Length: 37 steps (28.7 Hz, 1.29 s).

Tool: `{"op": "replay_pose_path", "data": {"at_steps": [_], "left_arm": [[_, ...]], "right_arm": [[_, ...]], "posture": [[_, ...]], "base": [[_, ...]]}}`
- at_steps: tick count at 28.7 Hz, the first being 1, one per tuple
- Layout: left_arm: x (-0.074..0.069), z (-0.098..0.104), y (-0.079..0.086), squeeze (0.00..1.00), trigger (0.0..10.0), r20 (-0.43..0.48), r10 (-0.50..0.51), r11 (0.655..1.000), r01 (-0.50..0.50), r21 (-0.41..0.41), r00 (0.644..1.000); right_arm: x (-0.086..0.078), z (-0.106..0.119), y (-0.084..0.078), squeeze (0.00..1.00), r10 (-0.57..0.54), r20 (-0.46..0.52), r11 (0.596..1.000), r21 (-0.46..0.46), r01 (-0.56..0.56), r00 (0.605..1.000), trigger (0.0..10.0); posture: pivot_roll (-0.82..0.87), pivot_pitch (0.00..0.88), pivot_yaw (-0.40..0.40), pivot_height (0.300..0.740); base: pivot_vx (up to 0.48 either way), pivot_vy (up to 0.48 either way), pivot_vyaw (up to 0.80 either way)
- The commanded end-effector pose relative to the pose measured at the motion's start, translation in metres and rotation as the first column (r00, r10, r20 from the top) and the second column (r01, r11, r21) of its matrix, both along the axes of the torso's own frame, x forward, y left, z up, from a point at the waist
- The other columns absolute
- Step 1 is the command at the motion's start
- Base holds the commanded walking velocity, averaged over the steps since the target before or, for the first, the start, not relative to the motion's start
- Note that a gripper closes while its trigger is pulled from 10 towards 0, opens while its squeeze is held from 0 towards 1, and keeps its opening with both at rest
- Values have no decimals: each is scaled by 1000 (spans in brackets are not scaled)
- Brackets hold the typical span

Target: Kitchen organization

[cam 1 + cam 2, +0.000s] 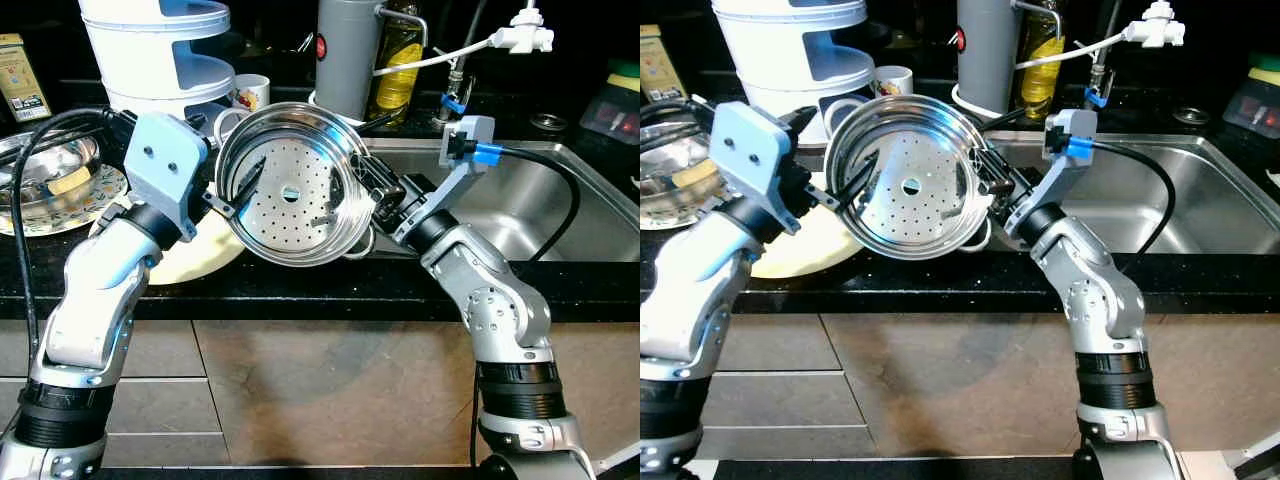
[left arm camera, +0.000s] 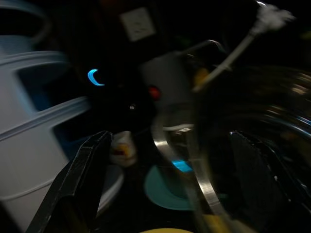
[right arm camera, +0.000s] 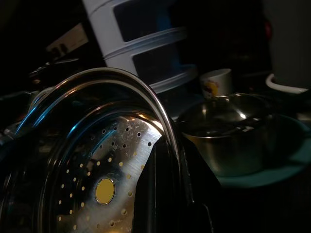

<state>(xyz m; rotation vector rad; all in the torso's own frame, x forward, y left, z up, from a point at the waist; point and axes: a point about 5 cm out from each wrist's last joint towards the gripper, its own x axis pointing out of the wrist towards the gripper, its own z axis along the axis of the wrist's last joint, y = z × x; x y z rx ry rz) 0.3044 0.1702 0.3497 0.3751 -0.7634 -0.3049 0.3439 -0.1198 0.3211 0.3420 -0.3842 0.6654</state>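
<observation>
Both arms raised, elbows bent, forearms angled inward above black counter (image 1: 300, 285) edge. Steel steamer basket (image 1: 290, 185) held in air between them, tipped on edge, perforated base facing robot. Left gripper (image 1: 240, 190) open around left rim, one finger inside. Right gripper (image 1: 350, 195) clamped on right rim, one finger seen inside. Sink (image 1: 520, 200) to right.
</observation>
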Motion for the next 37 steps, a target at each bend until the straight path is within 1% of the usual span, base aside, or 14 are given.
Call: {"op": "replay_pose_path", "data": {"at_steps": [1,8,9,10,11,13,16,18,20,25,30,31,35,37], "left_arm": [[0,3,7,0,10000,10,23,999,-22,-46,1000],[-3,19,27,0,10000,68,53,975,-37,-221,996],[-7,26,30,0,10000,95,1,959,26,-284,995],[-7,26,30,0,10000,95,1,959,26,-284,995],[-12,30,27,0,10000,110,-87,947,117,-300,990],[-14,31,24,0,10000,113,-121,942,150,-299,986],[-18,26,11,0,10000,74,-259,924,269,-270,963],[-22,15,-7,0,10000,-17,-400,897,387,-215,916],[-22,4,-18,0,10000,-120,-446,891,427,-155,887],[-9,-26,-28,0,10000,-283,-330,940,341,-12,901],[-4,-29,-32,0,10000,-278,-299,952,306,-18,913],[1,-31,-41,0,10000,-286,-291,956,286,-60,913],[3,-35,-51,0,10000,-304,-299,954,289,-79,905],[5,-40,-64,0,10000,-326,-302,952,299,-60,896]], "right_arm": [[-1,6,-10,0,-23,24,999,36,22,999,0],[8,7,-31,0,-167,-5,982,84,167,986,0],[13,7,-43,0,-235,-26,966,104,237,972,0],[13,7,-43,0,-235,-26,966,104,237,972,0],[15,7,-51,0,-279,-43,952,120,282,959,0],[16,7,-53,0,-291,-47,947,127,294,956,0],[17,8,-60,0,-347,-52,926,143,351,936,0],[18,10,-71,0,-436,-53,884,165,438,898,0],[17,13,-81,0,-510,-45,841,186,509,859,0],[9,23,-93,0,-651,97,758,141,637,753,0],[5,28,-96,0,-695,153,719,138,681,703,0],[6,27,-94,0,-703,201,706,84,703,682,0],[8,25,-90,0,-708,250,685,16,729,660,0],[11,23,-85,0,-707,362,626,-78,776,607,0]], "posture": [[61,179,-14,740],[59,180,-15,740],[60,182,-15,740],[60,182,-15,740],[61,183,-16,740],[61,183,-16,740],[62,182,-16,740],[61,183,-15,740],[61,182,-16,740],[60,183,-15,740],[56,183,-16,740],[56,183,-16,740],[56,183,-16,740],[58,184,-17,740]], "base": [[0,0,0],[0,0,0],[0,0,0],[0,0,0],[0,0,0],[0,0,0],[0,0,0],[0,0,0],[0,0,0],[0,0,0],[0,0,0],[0,0,0],[0,0,0],[0,0,0]]}}
